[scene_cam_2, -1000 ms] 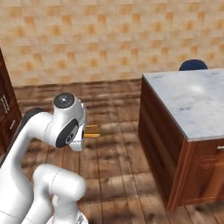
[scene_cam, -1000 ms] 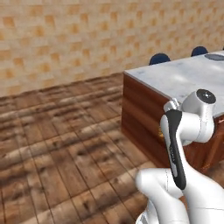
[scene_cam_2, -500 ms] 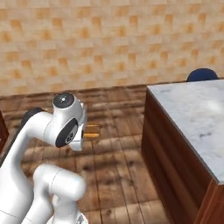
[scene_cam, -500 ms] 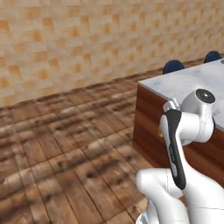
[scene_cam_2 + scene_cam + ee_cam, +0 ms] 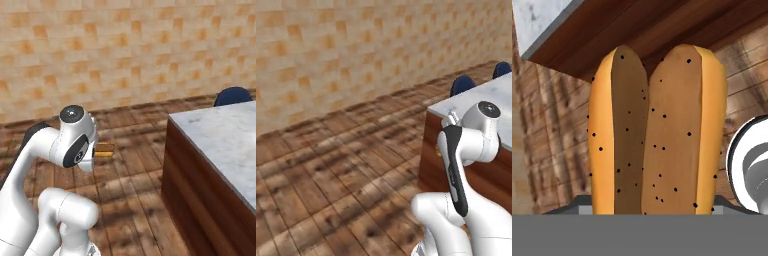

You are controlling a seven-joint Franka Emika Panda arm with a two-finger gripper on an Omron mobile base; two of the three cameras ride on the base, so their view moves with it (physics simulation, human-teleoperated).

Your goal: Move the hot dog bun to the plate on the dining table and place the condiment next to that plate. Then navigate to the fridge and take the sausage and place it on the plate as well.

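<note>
The hot dog bun point(image 5: 657, 130) is a tan split roll with dark specks, standing upright close to the camera in the hand view and hiding the fingertips. In the right base view the bun point(image 5: 105, 149) sticks out sideways from my gripper point(image 5: 98, 150), which is shut on it above the wooden floor, well left of the table. The marble-topped table point(image 5: 220, 135) with dark wooden sides is on the right; its corner point(image 5: 542, 20) appears beyond the bun in the hand view. Plate, condiment and sausage are out of view.
Blue chairs point(image 5: 462, 84) point(image 5: 502, 68) stand behind the table point(image 5: 476, 97), and one chair point(image 5: 233, 95) is at its far side in the right base view. A tan tiled wall point(image 5: 125, 50) runs across the back. Wooden floor point(image 5: 331, 175) lies open to the left.
The whole scene has slid right in both base views, so the base has moved; the table is further right now. The bun stays held in the gripper.
</note>
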